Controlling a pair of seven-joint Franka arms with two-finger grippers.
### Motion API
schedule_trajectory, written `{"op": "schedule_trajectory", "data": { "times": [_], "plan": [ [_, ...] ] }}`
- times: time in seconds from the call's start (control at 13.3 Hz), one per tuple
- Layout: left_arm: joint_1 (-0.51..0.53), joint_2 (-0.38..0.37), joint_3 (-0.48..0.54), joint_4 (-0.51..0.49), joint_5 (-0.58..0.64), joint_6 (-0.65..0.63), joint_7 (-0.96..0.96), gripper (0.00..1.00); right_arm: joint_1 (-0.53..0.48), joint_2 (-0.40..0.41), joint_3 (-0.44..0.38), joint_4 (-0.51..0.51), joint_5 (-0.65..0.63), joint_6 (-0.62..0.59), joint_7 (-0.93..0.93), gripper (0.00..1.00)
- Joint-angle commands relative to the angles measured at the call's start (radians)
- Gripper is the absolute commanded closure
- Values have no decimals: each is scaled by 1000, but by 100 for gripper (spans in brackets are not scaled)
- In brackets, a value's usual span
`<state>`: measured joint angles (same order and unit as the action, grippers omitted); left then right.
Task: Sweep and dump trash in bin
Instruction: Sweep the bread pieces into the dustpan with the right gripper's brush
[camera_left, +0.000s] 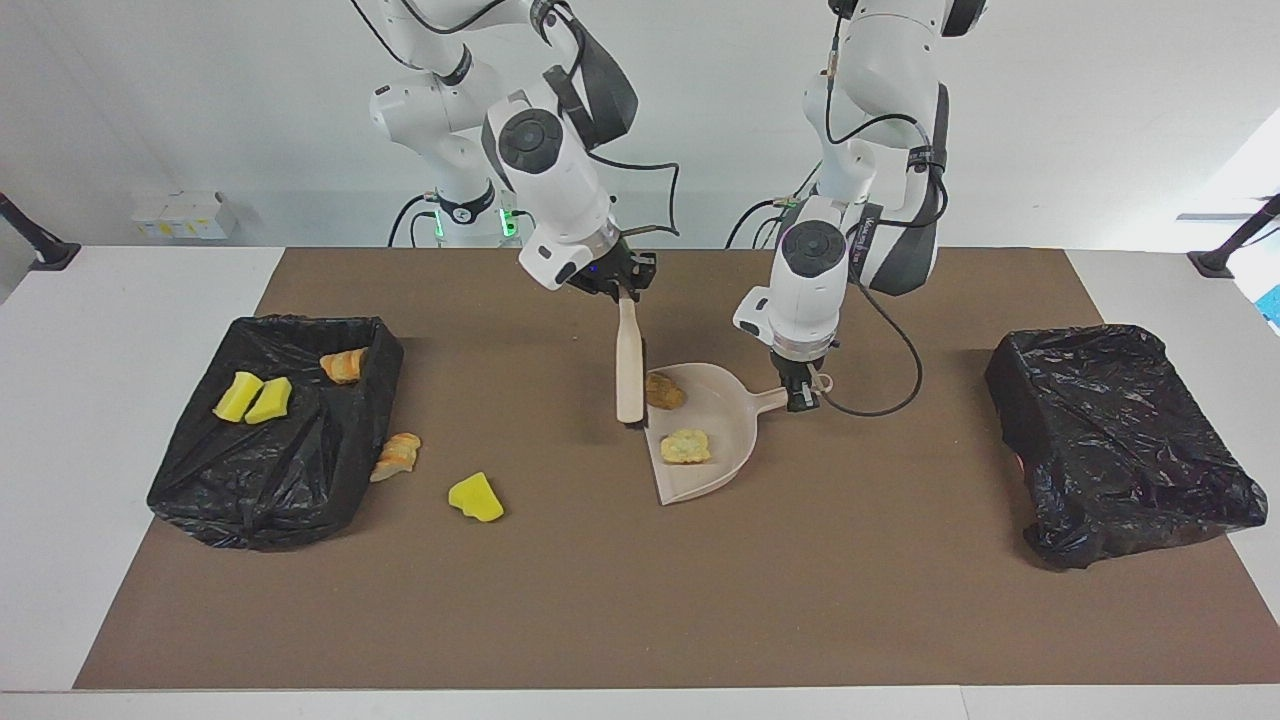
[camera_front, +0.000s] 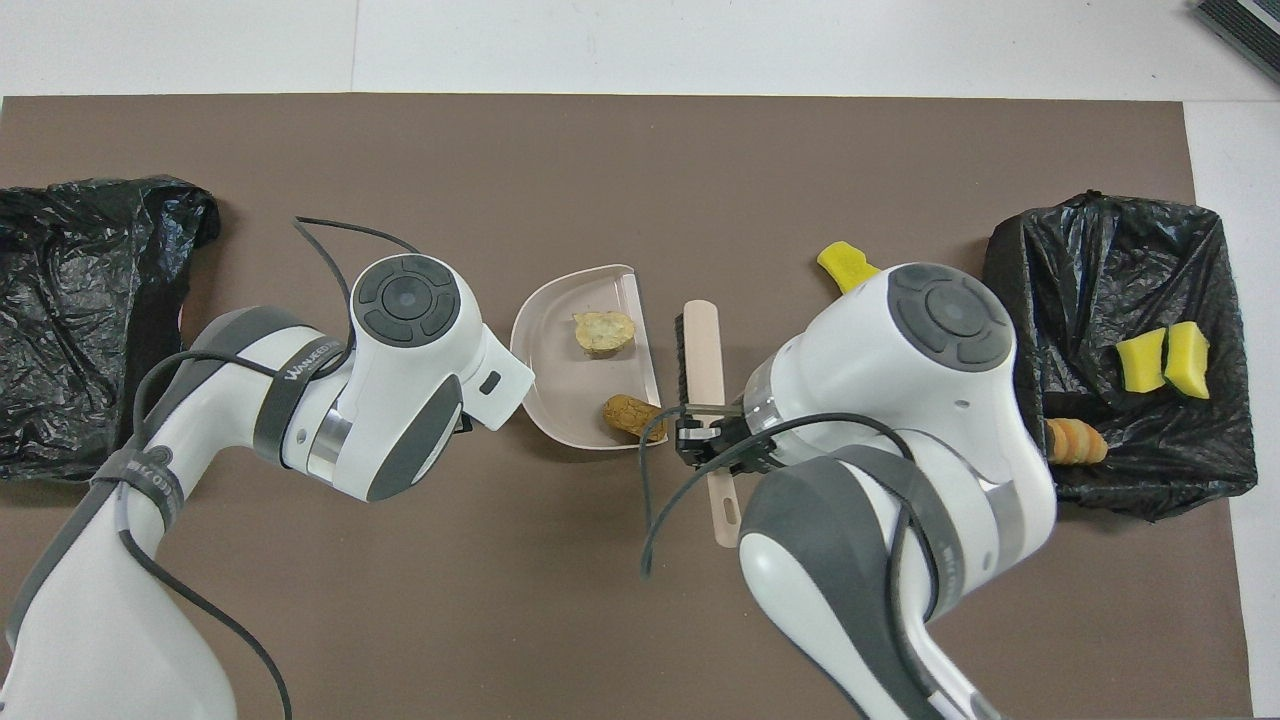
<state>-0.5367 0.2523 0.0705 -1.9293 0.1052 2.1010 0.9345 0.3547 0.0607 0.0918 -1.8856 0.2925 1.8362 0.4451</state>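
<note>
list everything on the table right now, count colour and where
trash in dustpan: 2, tan and brown lumps, on the pan's floor
trash on mat: 2, yellow wedge and orange lump, beside the open bin
trash in bin: 3, two yellow wedges and one orange lump
dustpan: 1, beige, mid-table on the mat
brush: 1, beige, hanging beside the dustpan's mouth
open bin: 1, black-lined, right arm's end of the table
covered bin: 1, wrapped in black plastic, left arm's end
mat: 1, brown, over the white table
left gripper: shut on the dustpan's handle
right gripper: shut on the brush's handle
</note>
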Motion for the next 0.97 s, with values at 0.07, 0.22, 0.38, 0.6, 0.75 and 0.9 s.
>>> {"op": "schedule_trajectory", "data": {
  "times": [0.07,0.22,0.38,0.6,0.75,0.9],
  "plan": [
    [3,-33,2,-60,13,25,-11,100,-69,-1,8,22,-209,-61,41,100],
    [4,-33,2,-62,13,27,-11,100,-156,-4,11,-1,-321,-77,0,100],
    [4,-33,2,-62,11,30,-11,100,-183,-12,11,-38,-483,-77,-29,100],
    [4,-34,2,-63,11,30,-11,100,-261,-28,9,-163,-614,-11,-37,100],
    [3,-36,2,-65,11,31,-20,100,-284,-45,9,-231,-665,56,-31,100],
    [3,-36,2,-65,11,31,-23,100,-324,-36,11,-276,-688,154,-29,100]
  ]
}}
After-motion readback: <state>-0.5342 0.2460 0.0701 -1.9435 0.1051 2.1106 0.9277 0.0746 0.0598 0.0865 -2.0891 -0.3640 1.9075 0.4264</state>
